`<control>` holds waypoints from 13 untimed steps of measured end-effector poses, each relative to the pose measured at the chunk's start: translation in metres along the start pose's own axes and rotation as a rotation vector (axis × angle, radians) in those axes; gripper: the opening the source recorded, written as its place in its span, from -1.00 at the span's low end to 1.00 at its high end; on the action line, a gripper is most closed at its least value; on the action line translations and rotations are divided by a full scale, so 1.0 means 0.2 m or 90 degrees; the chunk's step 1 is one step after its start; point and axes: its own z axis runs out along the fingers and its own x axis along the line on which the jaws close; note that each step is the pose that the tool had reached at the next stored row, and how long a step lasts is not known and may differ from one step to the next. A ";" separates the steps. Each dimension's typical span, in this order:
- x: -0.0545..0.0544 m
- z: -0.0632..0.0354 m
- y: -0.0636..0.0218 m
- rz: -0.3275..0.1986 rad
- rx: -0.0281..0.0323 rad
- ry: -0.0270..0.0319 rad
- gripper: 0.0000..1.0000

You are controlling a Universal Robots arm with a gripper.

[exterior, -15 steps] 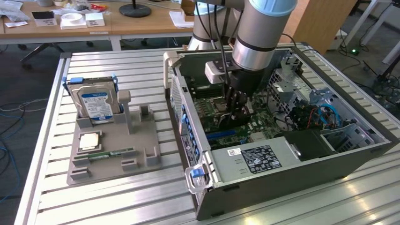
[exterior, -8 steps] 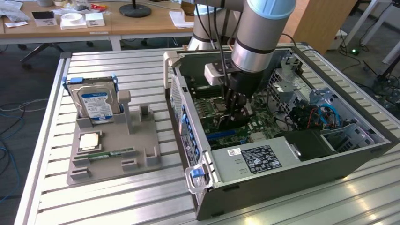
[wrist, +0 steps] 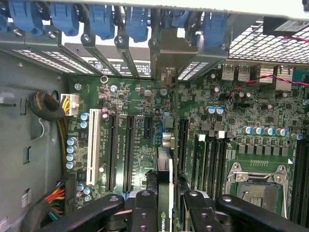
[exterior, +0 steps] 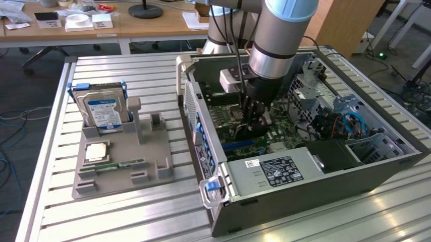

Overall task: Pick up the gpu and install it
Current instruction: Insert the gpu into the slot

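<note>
I have the gripper [exterior: 253, 125] down inside the open computer case [exterior: 377, 169]. Its fingers [wrist: 143, 212] are narrowed onto the gpu [wrist: 164, 186], which stands on edge between them. The card's long axis runs straight out from the fingers across the motherboard [wrist: 140, 96], with its silver end bracket [wrist: 167, 53] pointing away toward the case's slotted rear wall. I can't tell whether its lower edge sits in a slot.

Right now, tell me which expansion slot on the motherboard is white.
The long expansion slot closest to the power cable bundle; its neighbouring slots are black.
</note>
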 end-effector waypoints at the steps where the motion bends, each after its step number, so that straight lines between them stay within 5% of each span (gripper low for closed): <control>1: 0.00 0.001 0.001 0.000 0.0001 0.0000 -0.48; 11: 0.00 0.008 0.008 0.000 0.0031 0.0001 -0.48; 13: 0.00 0.008 0.010 -0.001 0.0067 0.0004 -0.48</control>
